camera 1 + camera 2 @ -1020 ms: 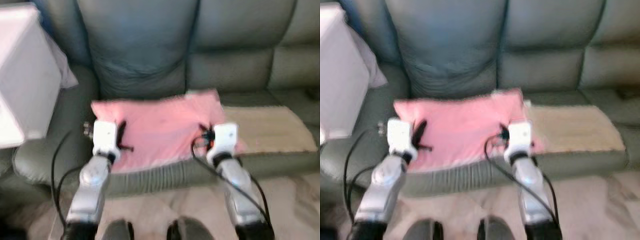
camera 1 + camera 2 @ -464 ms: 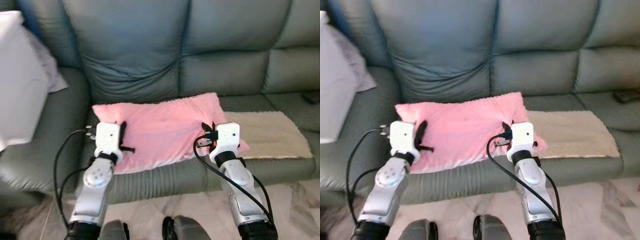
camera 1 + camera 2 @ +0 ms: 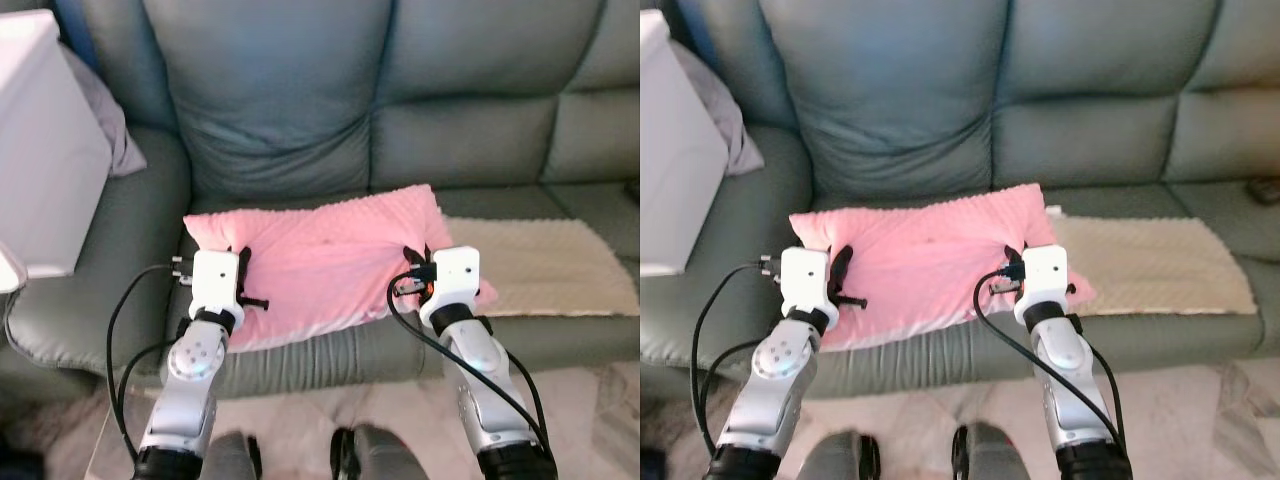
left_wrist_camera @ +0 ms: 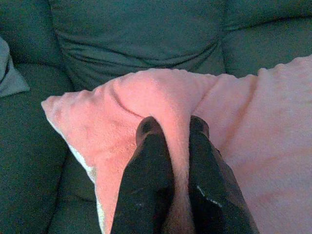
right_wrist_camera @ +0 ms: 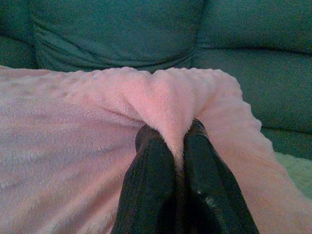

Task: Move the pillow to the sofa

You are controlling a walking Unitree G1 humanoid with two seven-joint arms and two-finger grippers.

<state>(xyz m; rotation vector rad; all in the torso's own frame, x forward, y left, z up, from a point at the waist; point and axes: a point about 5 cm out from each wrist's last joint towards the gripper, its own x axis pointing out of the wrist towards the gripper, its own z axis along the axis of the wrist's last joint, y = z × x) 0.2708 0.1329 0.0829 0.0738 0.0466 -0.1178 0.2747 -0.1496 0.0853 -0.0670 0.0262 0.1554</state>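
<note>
Nearest: marble-look floor (image 3: 590, 400) and both silver arms reaching forward from the bottom of the head views. Left gripper (image 4: 171, 127) is clamped on a pinched fold of the pillow (image 3: 325, 262) near its left end, fingers (image 4: 148, 161) nearly together with only a ridge of pink fabric between them. Right gripper (image 5: 170, 132) does the same near the right end, fingers (image 5: 200, 170) squeezed on a raised fold. Pillow is pink, fuzzy, held up above the front of the sofa (image 3: 450, 120) seat cushion, its right corner overlapping a beige mat (image 3: 560, 270) that covers the next seat. It's hanging from both grippers, not yet set down on the cushion. Judgement: task is nearly done. Pillow is at the sofa; what's left is lowering it onto the seat, opening both sets of fingers and pulling the arms back. Further back: grey-green backrests, a white box (image 3: 45, 150) on the left armrest side with grey cloth (image 3: 112, 135) tucked behind it. Box contents not visible; no other containers seen.
</note>
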